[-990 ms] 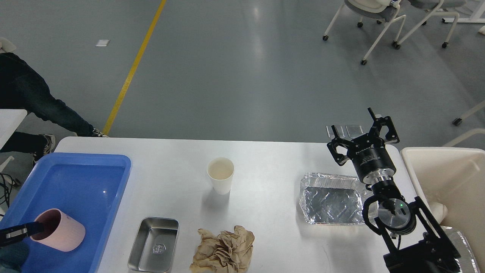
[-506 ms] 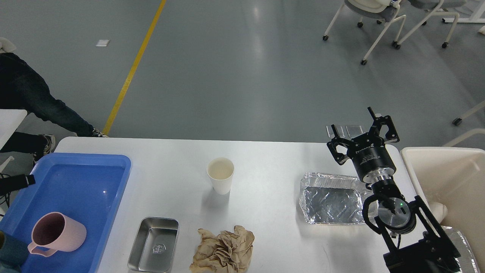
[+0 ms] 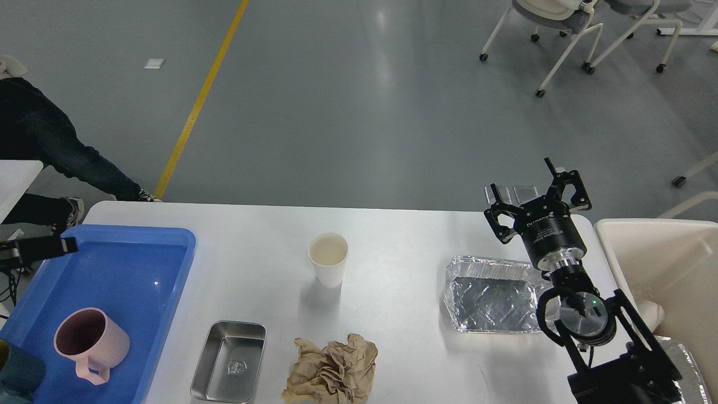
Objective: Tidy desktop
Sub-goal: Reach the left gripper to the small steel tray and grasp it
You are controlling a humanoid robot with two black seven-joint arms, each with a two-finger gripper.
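Note:
The white desktop [image 3: 404, 235] holds a white paper cup [image 3: 327, 259], a small steel tray [image 3: 230, 362], a crumpled brown paper [image 3: 331, 373] and a foil tray [image 3: 491, 294]. A pink mug [image 3: 90, 345] stands upright in the blue tray [image 3: 140, 264] at the left, free of any gripper. My left gripper [image 3: 61, 246] shows only as a dark finger at the left edge, over the blue tray's far left corner and apart from the mug. My right gripper [image 3: 524, 185] is open and empty, raised above the desktop's far right edge behind the foil tray.
A cream bin [image 3: 667, 264] stands off the desktop's right end. A seated person's legs [image 3: 50, 151] are at the far left. Wheeled chairs [image 3: 561, 33] stand on the floor at the far right.
My left gripper let go of the pink mug and moved up and away to the tray's far left corner. The mug now stands upright in the blue tray. The right arm has not moved.

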